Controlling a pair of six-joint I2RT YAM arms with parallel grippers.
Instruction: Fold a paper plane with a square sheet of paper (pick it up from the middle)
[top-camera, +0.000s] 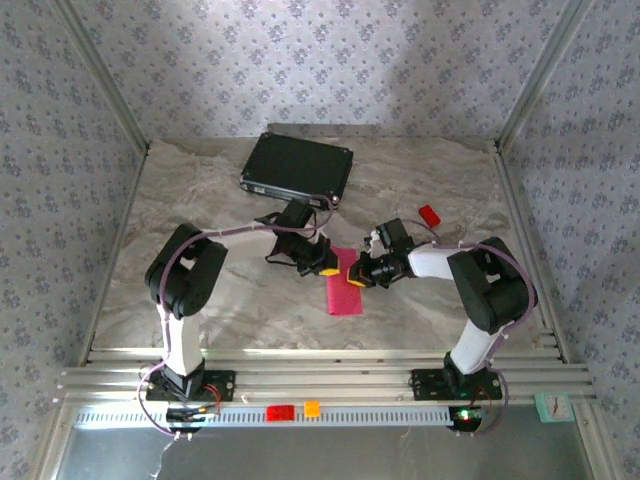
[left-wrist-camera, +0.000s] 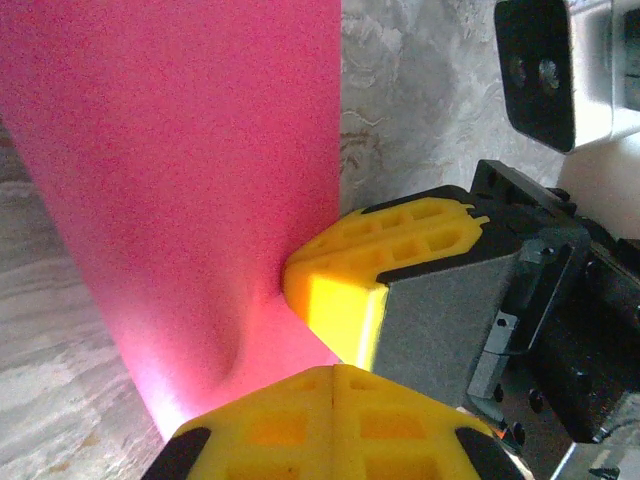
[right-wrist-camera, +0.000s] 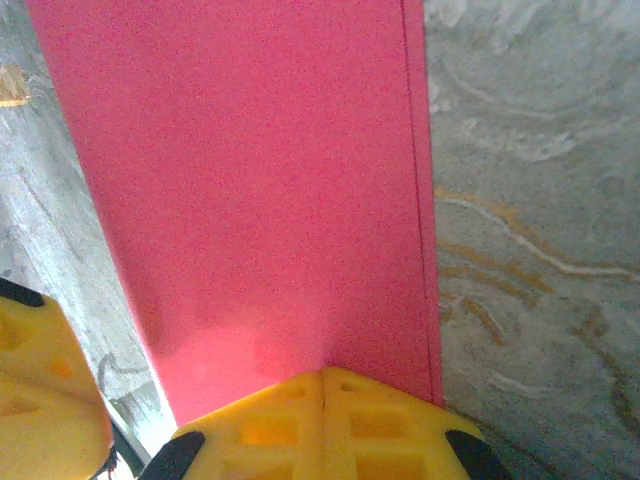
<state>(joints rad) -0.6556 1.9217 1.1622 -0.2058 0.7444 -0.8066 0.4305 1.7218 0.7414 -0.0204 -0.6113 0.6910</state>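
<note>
- The magenta-pink sheet of paper (top-camera: 345, 292) lies on the desk (top-camera: 200, 190) between my two arms, folded into a narrow strip. It is no dart yet, so I judge the folding to be about midway.
- The step in hand looks like setting a lengthwise crease. In my right wrist view, a doubled layer shows as a thin line along the strip's right edge.
- To do it well, I should press straight down with flat fingertips. One tip should act as an anchor so the strip cannot slide on the smooth desk, and the other should run along the fold, not across it.
- Near my left tips the paper dimples. Too much push there could wrinkle it away from the crease line.
- My left gripper (left-wrist-camera: 333, 372) has its yellow fingers together, tips touching the far end of the strip. I cannot tell whether a bit of paper is nipped between them.
- My right gripper (right-wrist-camera: 322, 378) is likewise closed tight, its tips resting on the strip. It sits just beside the left one, over the paper.
</note>
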